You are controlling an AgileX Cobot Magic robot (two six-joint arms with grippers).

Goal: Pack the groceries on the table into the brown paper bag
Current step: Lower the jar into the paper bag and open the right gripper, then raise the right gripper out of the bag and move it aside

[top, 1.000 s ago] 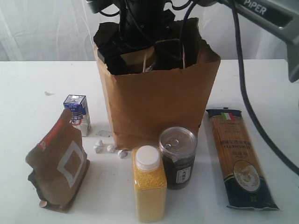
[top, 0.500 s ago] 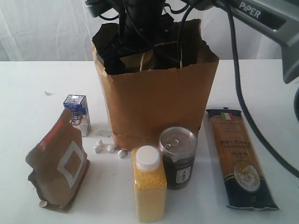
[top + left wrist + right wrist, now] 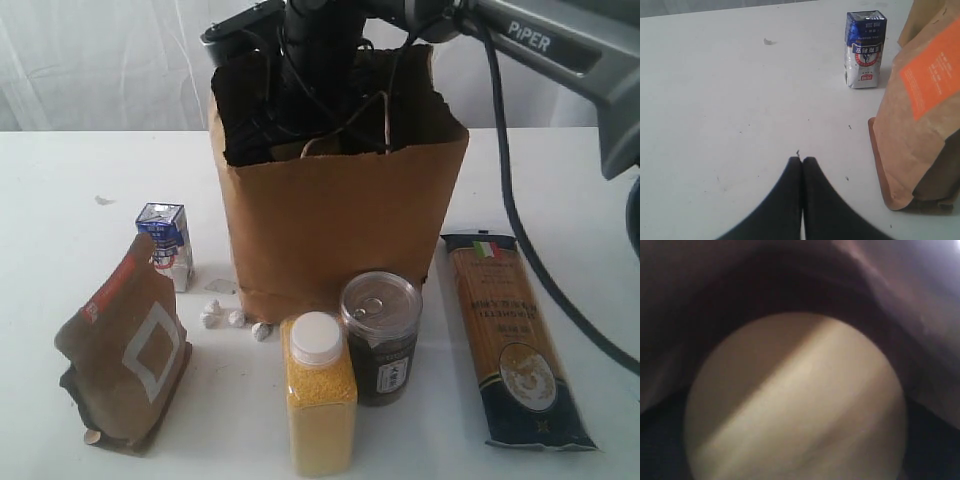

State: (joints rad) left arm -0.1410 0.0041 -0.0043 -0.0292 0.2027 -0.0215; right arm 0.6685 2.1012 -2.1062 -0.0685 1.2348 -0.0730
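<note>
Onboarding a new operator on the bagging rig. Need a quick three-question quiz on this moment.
1. True or false: the left gripper is shut with nothing between its jaws.
2. In the exterior view, which item lies flat on the table, to the right of the brown paper bag? A) small blue-white carton B) long pasta pack C) dark can
3. How many groceries sit on the table, outside the bag?

Key
1. True.
2. B.
3. Five: small blue-white carton, brown pouch, yellow-grain bottle, dark can, long pasta pack.
</note>
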